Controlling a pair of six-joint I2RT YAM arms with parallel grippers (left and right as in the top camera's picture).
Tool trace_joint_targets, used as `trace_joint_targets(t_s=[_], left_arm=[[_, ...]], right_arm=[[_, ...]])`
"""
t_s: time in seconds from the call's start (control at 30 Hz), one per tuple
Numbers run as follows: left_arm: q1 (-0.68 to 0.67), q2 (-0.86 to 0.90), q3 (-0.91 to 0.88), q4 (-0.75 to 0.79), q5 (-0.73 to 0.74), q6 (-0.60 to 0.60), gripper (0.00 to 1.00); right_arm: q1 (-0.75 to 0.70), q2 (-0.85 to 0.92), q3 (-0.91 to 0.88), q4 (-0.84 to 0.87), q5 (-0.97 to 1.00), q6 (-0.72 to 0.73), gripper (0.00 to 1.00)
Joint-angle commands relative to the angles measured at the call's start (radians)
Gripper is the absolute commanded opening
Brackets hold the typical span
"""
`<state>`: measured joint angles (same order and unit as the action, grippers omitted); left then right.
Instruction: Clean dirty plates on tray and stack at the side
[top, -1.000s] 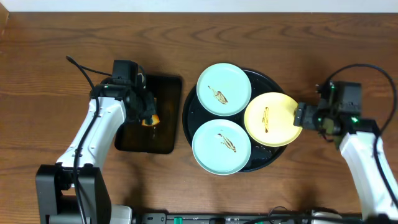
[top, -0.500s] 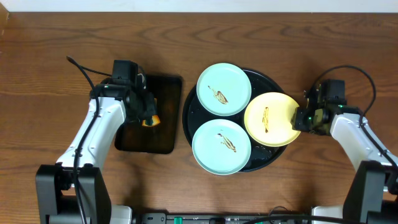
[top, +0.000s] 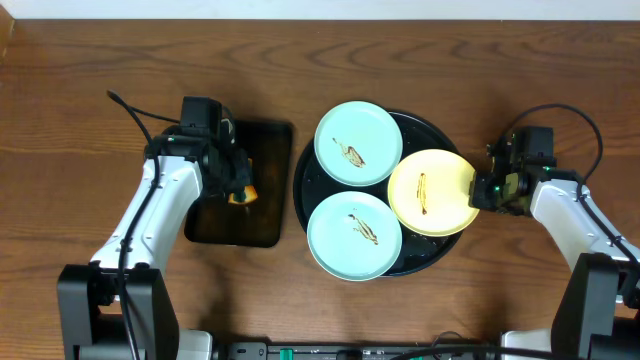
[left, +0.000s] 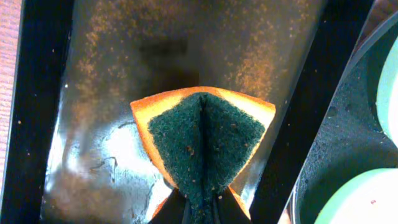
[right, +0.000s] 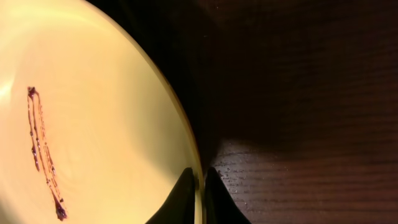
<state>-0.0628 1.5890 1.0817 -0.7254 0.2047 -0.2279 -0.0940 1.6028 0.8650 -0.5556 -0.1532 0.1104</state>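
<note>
Three plates lie on the round black tray (top: 305, 165): a mint-blue plate (top: 358, 142) at the back, another mint-blue plate (top: 355, 235) at the front, and a pale yellow plate (top: 432, 192) on the right, each with a brown smear. My right gripper (top: 480, 188) is shut on the yellow plate's right rim; in the right wrist view its fingertips (right: 200, 186) pinch the rim of the yellow plate (right: 93, 112). My left gripper (top: 240, 190) is shut on an orange and green sponge (left: 202, 134) over the rectangular black tray (top: 240, 215).
The rectangular tray's (left: 93, 74) glossy floor is wet and dusted with brown specks. The round tray's rim (left: 323, 155) and a mint-blue plate's edge (left: 367, 199) show at the right of the left wrist view. Bare wooden table (top: 80, 100) surrounds both trays.
My right gripper moved in to the yellow plate's right rim and shut on it. The yellow plate slid slightly left. The left arm stayed still with the sponge.
</note>
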Motion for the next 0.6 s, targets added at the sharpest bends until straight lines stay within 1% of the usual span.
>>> trace_joint_targets(t_s=[0.0, 0.3, 0.37, 0.47, 0.5, 0.53, 0.57], left_arm=[[-0.002, -0.001, 0.002, -0.003, 0.01, 0.018, 0.07], [-0.002, -0.002, 0.003, 0.011, 0.014, 0.026, 0.08], [-0.002, -0.004, 0.004, 0.025, 0.046, 0.074, 0.07], [-0.002, -0.018, 0.004, 0.041, 0.152, 0.145, 0.07], [-0.002, -0.024, 0.005, 0.047, 0.153, 0.143, 0.07], [-0.002, -0.03, 0.005, 0.05, 0.121, 0.131, 0.07], [-0.002, -0.035, 0.004, 0.049, 0.02, 0.059, 0.07]], right_arm=[[-0.008, 0.012, 0.005, -0.006, 0.014, -0.003, 0.01], [-0.008, 0.012, 0.005, -0.012, 0.014, -0.003, 0.01], [-0.008, 0.012, 0.005, -0.014, 0.014, -0.003, 0.01], [-0.008, 0.012, 0.005, -0.014, 0.018, -0.003, 0.01], [-0.008, 0.012, 0.005, -0.014, 0.018, -0.003, 0.01], [-0.008, 0.012, 0.005, -0.014, 0.018, -0.003, 0.01], [-0.008, 0.012, 0.005, -0.014, 0.018, -0.003, 0.01]])
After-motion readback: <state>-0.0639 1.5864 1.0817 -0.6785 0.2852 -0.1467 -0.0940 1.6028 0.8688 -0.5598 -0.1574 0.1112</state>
